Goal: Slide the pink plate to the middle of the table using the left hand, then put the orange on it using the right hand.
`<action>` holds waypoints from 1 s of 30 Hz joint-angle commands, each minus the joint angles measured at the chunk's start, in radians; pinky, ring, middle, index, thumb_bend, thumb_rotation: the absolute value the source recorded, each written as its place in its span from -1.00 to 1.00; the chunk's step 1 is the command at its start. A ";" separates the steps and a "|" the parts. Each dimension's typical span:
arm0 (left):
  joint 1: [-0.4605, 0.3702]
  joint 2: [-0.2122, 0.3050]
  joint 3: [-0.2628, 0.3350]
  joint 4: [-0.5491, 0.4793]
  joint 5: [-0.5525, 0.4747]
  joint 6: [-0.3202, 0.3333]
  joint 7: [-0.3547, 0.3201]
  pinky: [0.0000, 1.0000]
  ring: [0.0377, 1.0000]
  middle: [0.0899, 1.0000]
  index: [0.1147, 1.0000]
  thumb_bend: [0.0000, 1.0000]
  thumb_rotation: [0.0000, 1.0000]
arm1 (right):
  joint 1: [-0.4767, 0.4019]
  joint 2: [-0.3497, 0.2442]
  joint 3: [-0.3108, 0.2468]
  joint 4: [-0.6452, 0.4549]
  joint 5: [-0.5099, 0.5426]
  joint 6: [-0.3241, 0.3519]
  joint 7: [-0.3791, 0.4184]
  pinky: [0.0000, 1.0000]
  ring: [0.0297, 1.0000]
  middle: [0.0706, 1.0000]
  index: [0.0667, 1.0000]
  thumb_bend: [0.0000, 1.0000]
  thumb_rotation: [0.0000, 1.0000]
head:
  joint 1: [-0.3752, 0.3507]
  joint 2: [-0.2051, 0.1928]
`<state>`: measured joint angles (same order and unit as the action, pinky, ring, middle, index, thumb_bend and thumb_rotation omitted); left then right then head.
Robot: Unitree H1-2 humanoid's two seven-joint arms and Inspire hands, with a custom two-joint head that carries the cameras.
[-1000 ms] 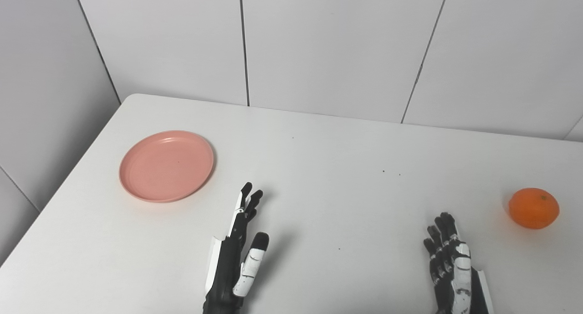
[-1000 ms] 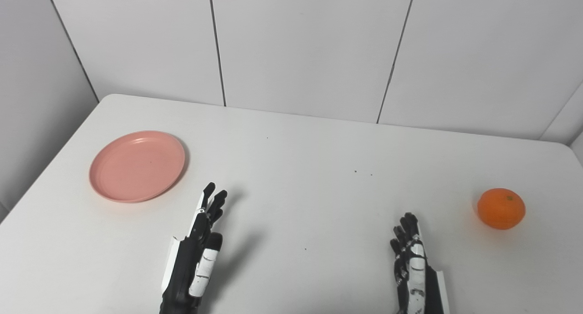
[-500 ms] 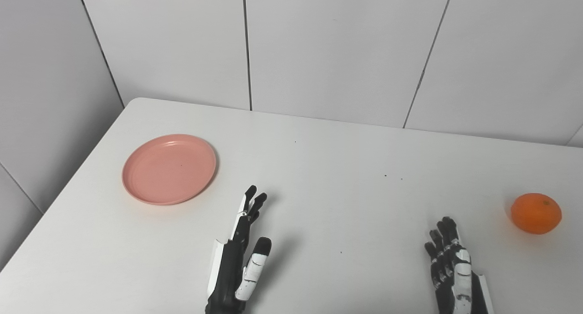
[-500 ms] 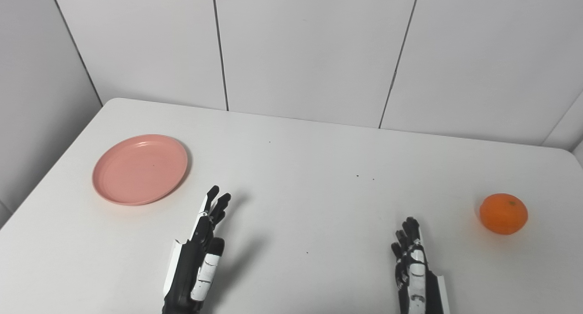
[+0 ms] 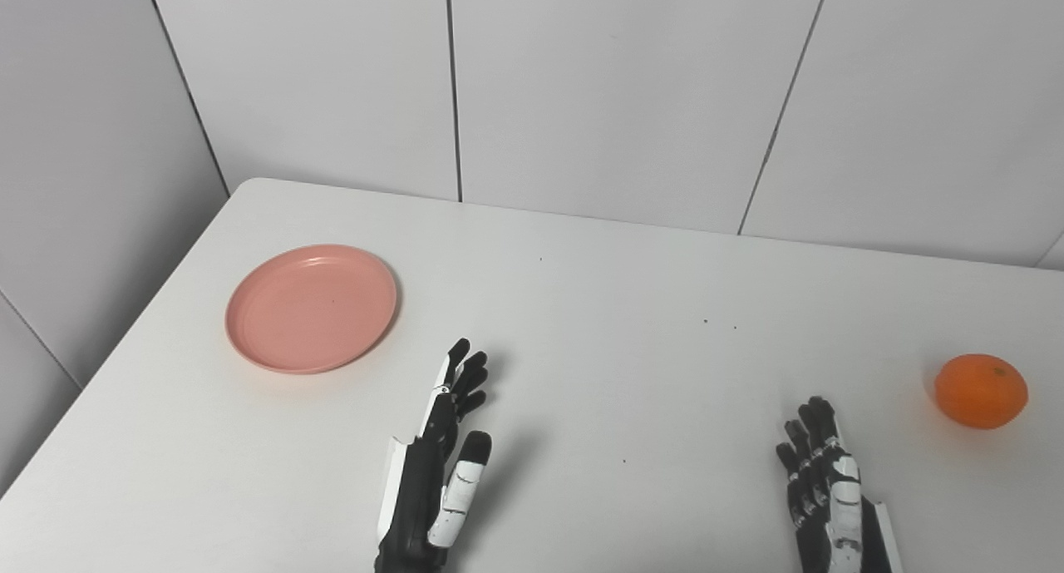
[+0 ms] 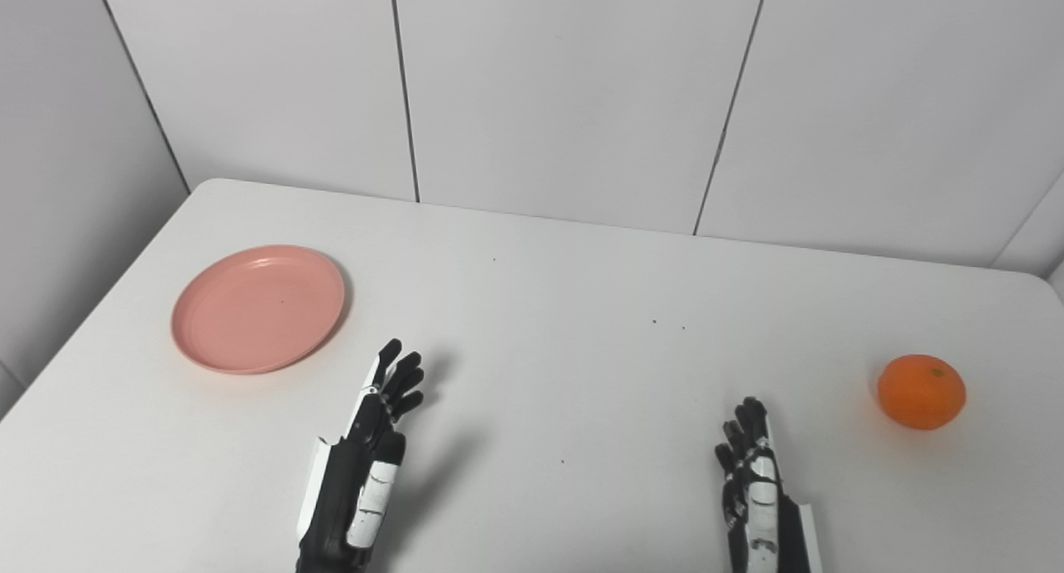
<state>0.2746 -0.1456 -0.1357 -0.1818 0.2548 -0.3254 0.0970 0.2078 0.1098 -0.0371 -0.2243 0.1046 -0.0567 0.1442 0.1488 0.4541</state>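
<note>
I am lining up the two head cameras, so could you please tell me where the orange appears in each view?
Left eye view: the orange sits near the right edge, below mid-height, on the white table.
Right eye view: the orange lies further in from the right edge, at the same height.
Shared landmark: the right hand, below and left of the orange in both.

White table (image 5: pixel 582 323), pink plate (image 5: pixel 312 308) far left, orange (image 5: pixel 980 391) far right
</note>
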 commanded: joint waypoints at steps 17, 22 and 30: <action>-0.014 0.052 0.076 -0.177 -0.197 0.369 -0.106 0.86 0.82 0.84 0.87 0.77 1.00 | 0.052 -0.049 0.006 0.074 0.004 -0.091 0.008 1.00 0.98 0.97 0.95 0.52 1.00 | 0.005 -0.021; -0.069 0.057 0.088 -0.230 -0.208 0.405 -0.135 0.81 0.79 0.82 0.85 0.90 0.98 | 0.047 -0.046 0.007 0.078 0.006 -0.092 0.008 1.00 0.98 0.96 0.95 0.52 1.00 | 0.011 -0.028; -0.196 0.099 0.120 -0.320 -0.234 0.480 -0.178 0.61 0.63 0.68 0.72 1.00 0.94 | 0.040 -0.048 0.009 0.093 0.006 -0.099 0.010 1.00 0.98 0.96 0.96 0.51 1.00 | 0.016 -0.039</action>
<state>0.1301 -0.1035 -0.0200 -0.4547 0.0361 0.1545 -0.0644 0.2007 0.0986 -0.0346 -0.1924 0.1020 -0.1220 0.1443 0.1641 0.4142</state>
